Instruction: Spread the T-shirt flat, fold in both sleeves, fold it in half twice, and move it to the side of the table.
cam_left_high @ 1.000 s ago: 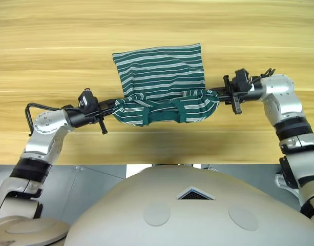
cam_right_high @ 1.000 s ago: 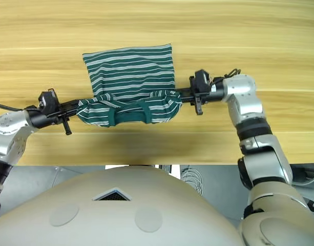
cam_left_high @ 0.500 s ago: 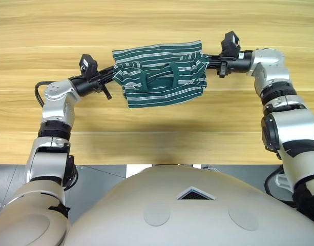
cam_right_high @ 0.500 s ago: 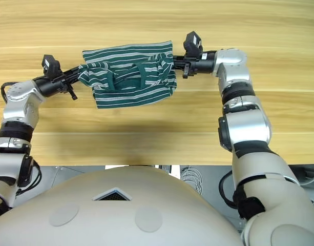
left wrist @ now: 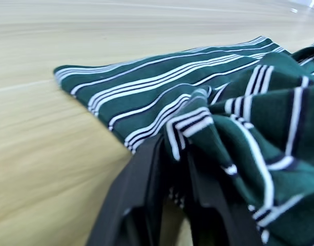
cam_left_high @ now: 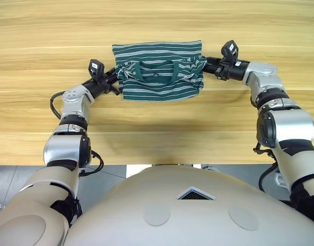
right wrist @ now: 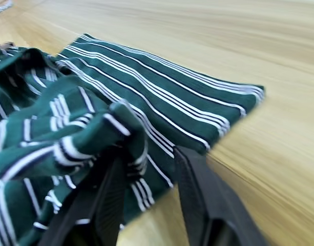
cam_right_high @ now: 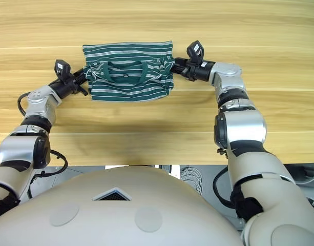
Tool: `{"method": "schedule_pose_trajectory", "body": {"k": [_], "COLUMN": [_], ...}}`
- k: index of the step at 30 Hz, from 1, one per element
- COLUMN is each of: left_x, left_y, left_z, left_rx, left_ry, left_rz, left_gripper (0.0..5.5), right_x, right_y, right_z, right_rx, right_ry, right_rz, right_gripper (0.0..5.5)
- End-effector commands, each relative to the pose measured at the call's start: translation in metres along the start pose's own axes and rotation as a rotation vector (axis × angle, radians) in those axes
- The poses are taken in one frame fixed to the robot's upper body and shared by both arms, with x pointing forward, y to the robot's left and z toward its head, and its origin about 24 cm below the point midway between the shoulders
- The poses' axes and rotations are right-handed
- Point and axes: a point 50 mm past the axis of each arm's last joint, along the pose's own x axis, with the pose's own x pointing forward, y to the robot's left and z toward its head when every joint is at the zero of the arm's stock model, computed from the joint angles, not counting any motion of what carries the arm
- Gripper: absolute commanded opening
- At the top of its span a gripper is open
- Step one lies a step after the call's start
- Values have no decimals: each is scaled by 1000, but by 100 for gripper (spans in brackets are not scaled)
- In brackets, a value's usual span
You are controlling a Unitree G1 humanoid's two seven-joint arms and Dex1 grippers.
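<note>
The green T-shirt (cam_left_high: 159,77) with white stripes lies folded on the wooden table (cam_left_high: 146,128), with its upper layer doubled over toward the far edge. My left gripper (cam_left_high: 114,78) is shut on the left corner of that upper layer, low over the table. At the right corner, my right gripper (cam_left_high: 207,63) pinches the same layer. The left wrist view shows the T-shirt (left wrist: 233,118) bunched between the dark fingers (left wrist: 146,174), with the flat lower layer behind. In the right wrist view a fold of the T-shirt (right wrist: 121,123) sits between the fingers (right wrist: 192,189).
Bare wooden tabletop surrounds the shirt on all sides. The table's near edge (cam_left_high: 157,164) runs just in front of my body, with grey floor below it.
Both grippers carried the shirt's near edge up and away from me, over the far half, then lowered it. The hanging layer now rests on the lower layer.
</note>
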Motion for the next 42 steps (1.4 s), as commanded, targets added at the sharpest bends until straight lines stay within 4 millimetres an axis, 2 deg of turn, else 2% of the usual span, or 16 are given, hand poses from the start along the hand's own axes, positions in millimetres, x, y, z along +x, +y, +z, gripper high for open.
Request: {"method": "schedule_pose_trajectory", "body": {"k": [1, 12, 16, 20, 24, 28, 32, 35, 38, 40, 42], "left_x": [-4, 5, 3, -1, -11, -12, -16, -23, -33, -41, -48], "left_y": [1, -2, 3, 12, 25, 24, 19, -2, -57, -77, -87], "left_z": [-7, 0, -1, -1, -5, -11, -8, -6, -6, -10, -9], "left_rx": [-60, -171, -308, -455, -543, -504, -393, -189, 160, 242, 306], "left_ry": [16, -99, -185, -251, -265, -219, -251, -290, -303, -285, -287], "left_rz": [14, 43, 176, 308, 480, 549, 548, 475, 244, 191, 201], "left_gripper": [129, 277, 332, 388, 456, 520, 520, 520, 520, 524, 524], "right_x": [-1, 2, -5, -5, -3, -5, -5, -10, -28, -36, -41], "right_y": [-2, -6, -9, -10, -12, -20, -20, -18, -16, -11, -1], "right_z": [-3, 0, -3, -16, -25, -19, -12, -7, 7, 11, 18], "right_rx": [29, 53, 94, 170, 207, 248, 217, 140, 40, -31, -111], "right_ry": [-9, -88, -128, -79, -28, -66, -120, -204, -374, -436, -500], "right_rz": [-56, -180, -213, -279, -414, -548, -543, -475, -357, -286, -187], "right_gripper": [243, 412, 473, 535, 540, 540, 540, 540, 540, 505, 468]}}
